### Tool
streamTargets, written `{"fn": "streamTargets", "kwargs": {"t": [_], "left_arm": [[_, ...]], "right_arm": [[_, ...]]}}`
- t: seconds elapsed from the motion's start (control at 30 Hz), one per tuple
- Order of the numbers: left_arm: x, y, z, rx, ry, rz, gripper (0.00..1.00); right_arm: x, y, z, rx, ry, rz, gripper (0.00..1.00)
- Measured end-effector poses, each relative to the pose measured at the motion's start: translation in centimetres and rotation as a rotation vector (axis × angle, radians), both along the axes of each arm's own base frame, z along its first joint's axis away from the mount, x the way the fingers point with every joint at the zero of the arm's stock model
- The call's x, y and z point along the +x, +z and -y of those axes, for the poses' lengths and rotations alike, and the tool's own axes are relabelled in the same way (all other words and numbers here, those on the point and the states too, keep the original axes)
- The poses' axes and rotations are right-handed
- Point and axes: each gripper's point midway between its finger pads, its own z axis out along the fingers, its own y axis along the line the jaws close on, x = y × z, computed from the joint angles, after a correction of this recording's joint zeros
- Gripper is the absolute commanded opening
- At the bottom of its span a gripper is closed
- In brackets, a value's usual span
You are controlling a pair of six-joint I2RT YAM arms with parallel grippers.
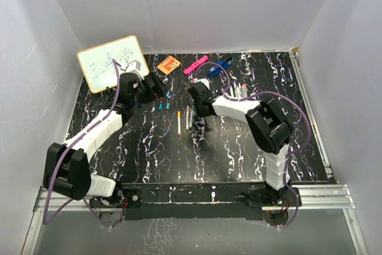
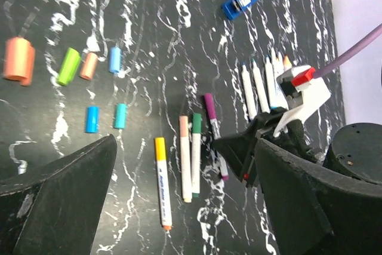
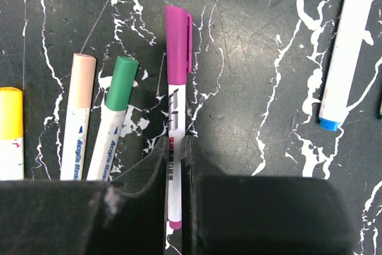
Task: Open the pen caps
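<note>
My right gripper (image 3: 173, 147) is shut on the white barrel of a magenta-capped pen (image 3: 178, 43), low over the table, with the cap pointing away from the fingers. Beside it lie a green-capped pen (image 3: 121, 83), a peach-capped pen (image 3: 82, 76) and a yellow-capped pen (image 3: 10, 111). My left gripper (image 2: 185, 207) is open and empty, hovering behind and to the left of these pens. Several loose caps lie to the left: orange (image 2: 18, 58), green (image 2: 68, 65), peach (image 2: 89, 65), blue (image 2: 114, 59), blue (image 2: 91, 119), teal (image 2: 120, 115). In the top view the right gripper (image 1: 200, 119) sits mid-table.
Several uncapped white pens (image 2: 262, 85) lie in a row behind the right gripper. A pink highlighter (image 1: 196, 64), a blue clip-like tool (image 1: 219, 67), an orange card (image 1: 169, 64) and a small whiteboard (image 1: 112, 63) are at the back. White walls enclose the table.
</note>
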Motion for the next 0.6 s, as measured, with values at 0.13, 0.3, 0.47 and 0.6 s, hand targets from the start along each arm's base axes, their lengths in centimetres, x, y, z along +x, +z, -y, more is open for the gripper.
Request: {"fn": "streamTargets", "kwargs": {"t": [0.13, 0.3, 0.47, 0.6], "left_arm": [[0.1, -1.6, 2.0, -0.076, -0.064, -0.047, 0.97], [0.0, -3.4, 4.1, -0.142, -0.127, -0.101, 0.95], [-0.6, -4.4, 7.1, -0.163, -0.205, -0.133, 0.94], [-0.8, -4.8, 9.8, -0.175, -0.263, -0.144, 0.93]], "right_arm": [[-0.6, 0.2, 1.0, -0.007, 0.008, 0.033, 0.00], [-2.1, 3.9, 1.9, 0.043, 0.068, 0.111, 0.00], [-1.3, 9.6, -0.1, 0.172, 0.151, 0.250, 0.00], [-1.4, 10.6, -1.3, 0.221, 0.210, 0.266, 0.00]]}}
